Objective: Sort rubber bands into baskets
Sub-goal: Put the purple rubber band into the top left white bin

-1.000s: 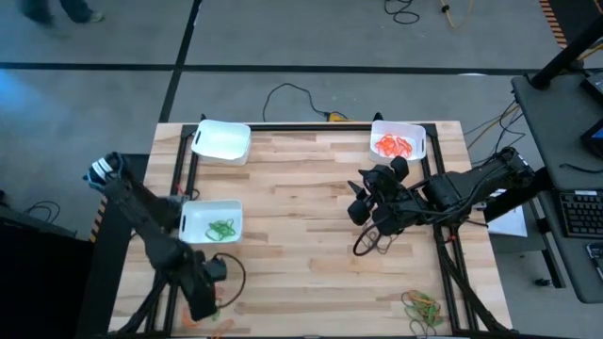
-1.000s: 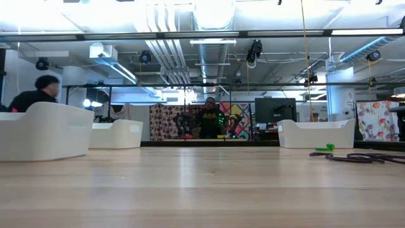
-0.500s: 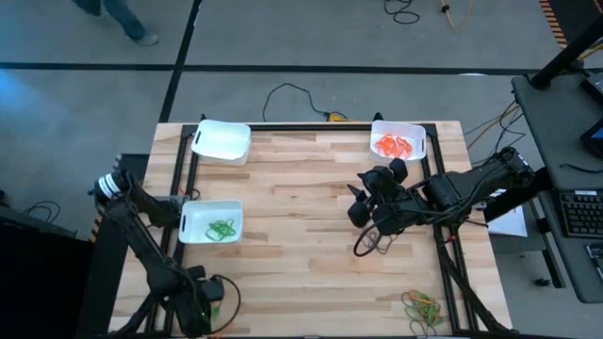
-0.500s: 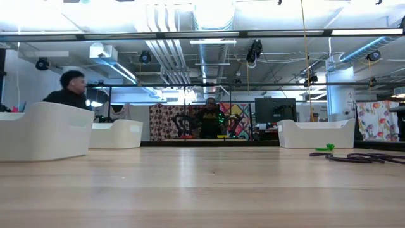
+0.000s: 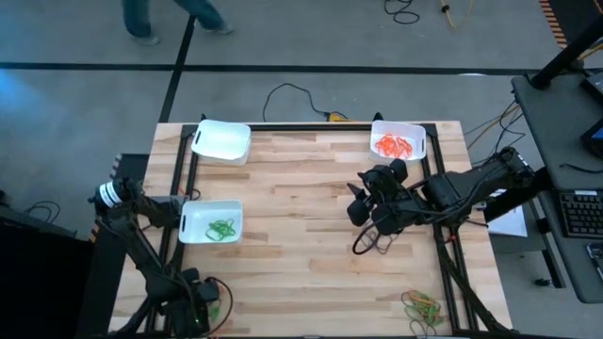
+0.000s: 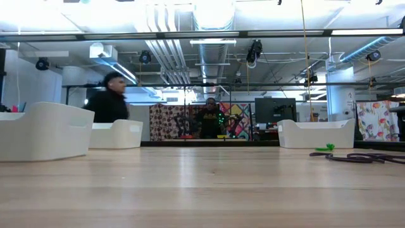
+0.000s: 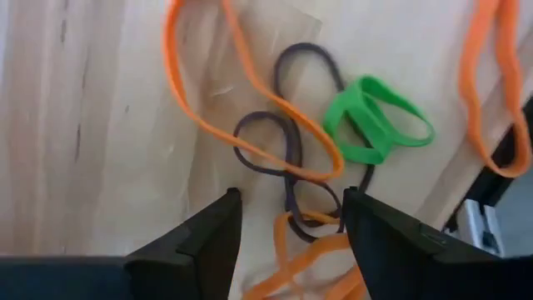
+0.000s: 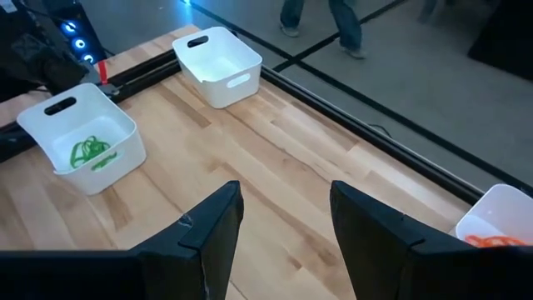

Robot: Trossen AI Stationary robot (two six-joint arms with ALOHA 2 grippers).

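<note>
My left gripper (image 5: 201, 307) is open at the table's near left corner. In its wrist view its fingers (image 7: 291, 242) stand over a small heap of rubber bands: a dark one (image 7: 287, 162) between the fingers, an orange one (image 7: 250, 108) and a green one (image 7: 379, 125), all flat on the wood. My right gripper (image 5: 362, 209) is open and empty above the table's right half (image 8: 279, 233). Three white baskets stand on the table: one empty at the far left (image 5: 222, 140), one with green bands at the left (image 5: 211, 222), one with orange bands at the far right (image 5: 398, 142).
A second heap of mixed bands (image 5: 422, 306) lies near the table's near right corner. Thin dark rubber bands lie under my right arm. Black frame rails (image 5: 179, 179) run along the table's sides. A person (image 5: 174, 14) walks on the floor beyond the far edge.
My left gripper has gone toward the table's near edge and down onto the heap of bands at the near left corner, its arm folding back toward the left edge. My right arm has kept still. The person has walked rightward beyond the far edge.
</note>
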